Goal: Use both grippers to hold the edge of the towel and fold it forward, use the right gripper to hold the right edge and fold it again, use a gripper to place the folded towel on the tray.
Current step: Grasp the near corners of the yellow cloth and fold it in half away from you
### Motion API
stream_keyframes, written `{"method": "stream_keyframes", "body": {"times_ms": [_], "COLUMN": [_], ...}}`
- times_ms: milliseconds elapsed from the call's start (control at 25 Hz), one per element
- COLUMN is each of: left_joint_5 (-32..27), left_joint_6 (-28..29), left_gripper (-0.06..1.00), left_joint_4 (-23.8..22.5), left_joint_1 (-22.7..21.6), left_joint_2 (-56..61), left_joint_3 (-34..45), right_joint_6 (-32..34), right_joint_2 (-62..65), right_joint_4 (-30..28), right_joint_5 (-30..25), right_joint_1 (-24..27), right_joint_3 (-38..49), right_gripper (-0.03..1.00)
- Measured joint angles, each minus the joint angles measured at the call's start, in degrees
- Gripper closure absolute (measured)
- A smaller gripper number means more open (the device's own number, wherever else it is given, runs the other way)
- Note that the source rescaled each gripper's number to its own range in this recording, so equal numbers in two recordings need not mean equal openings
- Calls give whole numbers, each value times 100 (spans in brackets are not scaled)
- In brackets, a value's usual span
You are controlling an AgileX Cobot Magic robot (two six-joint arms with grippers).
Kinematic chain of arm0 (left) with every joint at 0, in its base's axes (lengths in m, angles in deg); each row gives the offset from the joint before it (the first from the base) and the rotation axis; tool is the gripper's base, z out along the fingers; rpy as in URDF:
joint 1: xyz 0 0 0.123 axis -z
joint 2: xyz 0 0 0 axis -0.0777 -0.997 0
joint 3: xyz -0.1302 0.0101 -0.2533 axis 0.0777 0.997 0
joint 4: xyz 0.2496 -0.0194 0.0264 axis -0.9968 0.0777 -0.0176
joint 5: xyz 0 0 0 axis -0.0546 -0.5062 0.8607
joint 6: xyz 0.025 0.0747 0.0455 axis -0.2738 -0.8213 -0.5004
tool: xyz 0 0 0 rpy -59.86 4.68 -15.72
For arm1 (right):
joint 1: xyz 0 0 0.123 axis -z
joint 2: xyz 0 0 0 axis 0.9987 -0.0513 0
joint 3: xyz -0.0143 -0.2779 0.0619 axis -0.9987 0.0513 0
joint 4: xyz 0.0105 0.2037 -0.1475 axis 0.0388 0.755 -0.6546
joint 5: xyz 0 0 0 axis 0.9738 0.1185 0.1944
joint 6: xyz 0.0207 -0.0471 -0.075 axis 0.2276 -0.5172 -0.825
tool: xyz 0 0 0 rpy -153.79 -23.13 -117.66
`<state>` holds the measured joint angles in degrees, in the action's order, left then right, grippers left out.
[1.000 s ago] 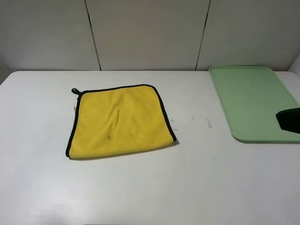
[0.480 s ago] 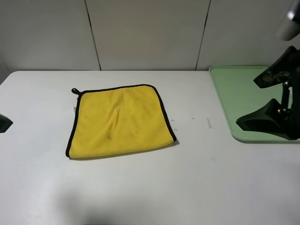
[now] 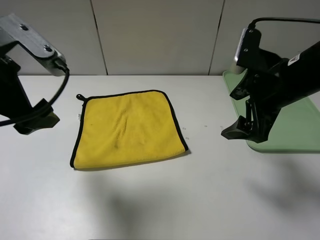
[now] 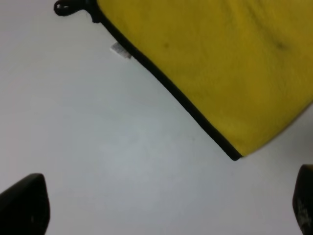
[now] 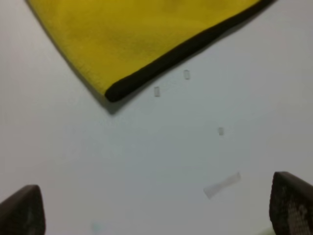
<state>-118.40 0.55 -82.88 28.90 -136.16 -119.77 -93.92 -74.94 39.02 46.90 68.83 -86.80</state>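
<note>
Yellow towel [image 3: 129, 129] with black edging [image 3: 176, 120], pale green tray [image 3: 295, 132], white table [image 3: 200, 190].

1. White tabletop [image 3: 150, 200], plain, matte.
2. Yellow towel [image 3: 127, 129] lies flat, left of centre; black edging, loop [image 3: 79, 97] at far-left corner.
3. Pale green tray [image 3: 295, 132] at far right, well apart from towel.
4. Small tape bits [image 5: 221, 185] on tabletop btwn them.
</note>
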Motion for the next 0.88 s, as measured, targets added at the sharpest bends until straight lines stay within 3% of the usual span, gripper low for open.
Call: {"method": "stream_keyframes", "body": {"times_ms": [440, 720, 880], "left_joint_5": [1181, 1951, 2287], "left_joint_6": [-971, -2140, -2458], "left_gripper": [-6, -6, -6], "left_joint_4": [-6, -6, -6], "left_joint_1": [0, 0, 0], "left_joint_2": [-1747, -2750, -3096], "left_joint_3": [-6, -6, -6], "right_joint_6": [-1368, -2219, -2614], "right_joint_2": [-1036, -1295, -1514], "right_joint_4": [380, 622, 883], "right_joint_5": [801, 930, 986], "right_joint_1": [0, 0, -38], "right_joint_3": [0, 0, 0], "right_gripper": [-3, -3, -3]}}
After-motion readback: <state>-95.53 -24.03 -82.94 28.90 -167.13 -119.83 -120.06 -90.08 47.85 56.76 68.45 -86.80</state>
